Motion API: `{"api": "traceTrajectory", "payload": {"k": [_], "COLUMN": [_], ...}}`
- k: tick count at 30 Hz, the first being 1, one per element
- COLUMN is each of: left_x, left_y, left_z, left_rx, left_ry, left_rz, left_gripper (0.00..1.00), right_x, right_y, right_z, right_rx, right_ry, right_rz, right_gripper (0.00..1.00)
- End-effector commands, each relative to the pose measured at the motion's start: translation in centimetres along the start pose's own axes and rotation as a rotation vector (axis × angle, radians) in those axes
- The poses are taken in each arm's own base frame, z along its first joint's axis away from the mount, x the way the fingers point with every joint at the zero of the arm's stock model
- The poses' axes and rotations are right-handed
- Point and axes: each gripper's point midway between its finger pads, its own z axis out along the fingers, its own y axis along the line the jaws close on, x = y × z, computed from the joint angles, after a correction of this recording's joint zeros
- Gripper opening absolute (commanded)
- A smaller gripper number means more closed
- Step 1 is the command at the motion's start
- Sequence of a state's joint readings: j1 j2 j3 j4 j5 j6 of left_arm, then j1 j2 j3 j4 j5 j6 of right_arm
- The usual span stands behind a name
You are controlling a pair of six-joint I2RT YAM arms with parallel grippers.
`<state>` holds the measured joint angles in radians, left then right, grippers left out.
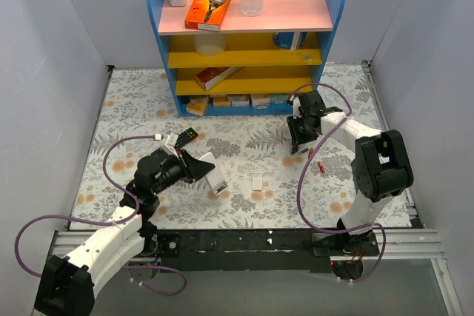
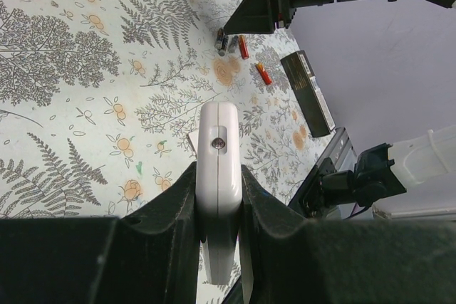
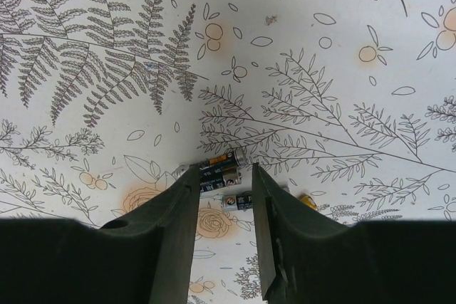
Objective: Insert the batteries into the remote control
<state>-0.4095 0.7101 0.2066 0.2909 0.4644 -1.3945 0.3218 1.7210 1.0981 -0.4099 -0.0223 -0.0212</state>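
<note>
Left jaws clenched on the white, plain-backed remote control (image 2: 217, 169); right jaws released, dark silvery-ended batteries (image 3: 218, 173) between their tips on the surface (image 3: 320, 69).

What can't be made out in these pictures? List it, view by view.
Left wrist: remote control shows only its end; left jaws cover its sides, so its battery bay is unseen.
Right wrist: the right jaws overlap the batteries; their count is unclear.
Top: batteries by the right jaws are too small to count; the small white piece is unidentifiable.
</note>
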Motion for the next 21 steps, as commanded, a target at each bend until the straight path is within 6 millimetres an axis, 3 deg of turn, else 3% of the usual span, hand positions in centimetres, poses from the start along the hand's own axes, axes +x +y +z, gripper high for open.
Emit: {"api": "traceTrajectory", "payload": {"k": [1, 21], "left_x": [-1.3, -1.3], "left_y": [-1.8, -1.9], "left_z": [0.1, 0.0], "left_rx": [0.051, 0.056], "left_ry": [-0.018, -0.019], "left_rz": [0.027, 0.028], "left_gripper": [0.0, 0.0], "right_x": [-0.4, 2.1], "right_y": [0.0, 2.3], "right_z": [0.0, 0.1], "right_rx": [-0.019, -0.16], "right_ry": [-0.029, 0.021], "right_rz": [-0.035, -0.059], "right_gripper": [0.42, 0.42]}}
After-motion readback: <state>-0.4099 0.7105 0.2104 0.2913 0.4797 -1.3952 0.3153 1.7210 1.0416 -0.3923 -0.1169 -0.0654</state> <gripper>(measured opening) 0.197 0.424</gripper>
